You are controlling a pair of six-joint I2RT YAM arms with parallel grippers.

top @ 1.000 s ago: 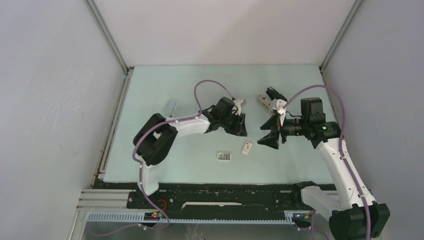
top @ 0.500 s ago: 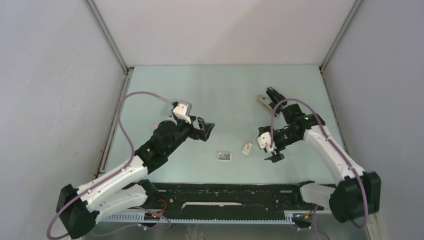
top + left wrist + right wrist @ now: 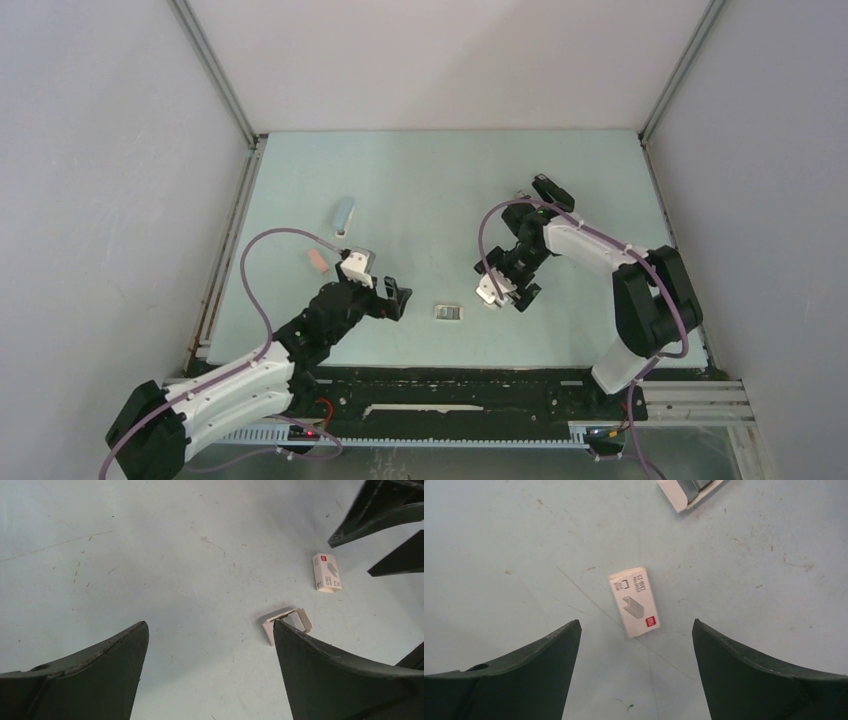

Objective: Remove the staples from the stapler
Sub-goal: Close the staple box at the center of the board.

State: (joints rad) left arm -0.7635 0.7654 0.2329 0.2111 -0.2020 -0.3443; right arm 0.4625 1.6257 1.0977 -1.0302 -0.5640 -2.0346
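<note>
Staples (image 3: 698,484) in open tray (image 3: 674,492), near centre; nothing held.
Box (image 3: 634,602) just right of tray, directly under right gripper (image 3: 635,625), fingers spread wide and off it. Left gripper (image 3: 210,625) low just left of tray, fingers also spread wide. Stapler (image 3: 551,189) far right, partly behind right arm, well apart from tray. Probably unloaded already, hard to confirm. For a clean finish: lift straight up, keep fingertips clear of tray and box, avoid scattering staples, check stapler for leftover strips.
</note>
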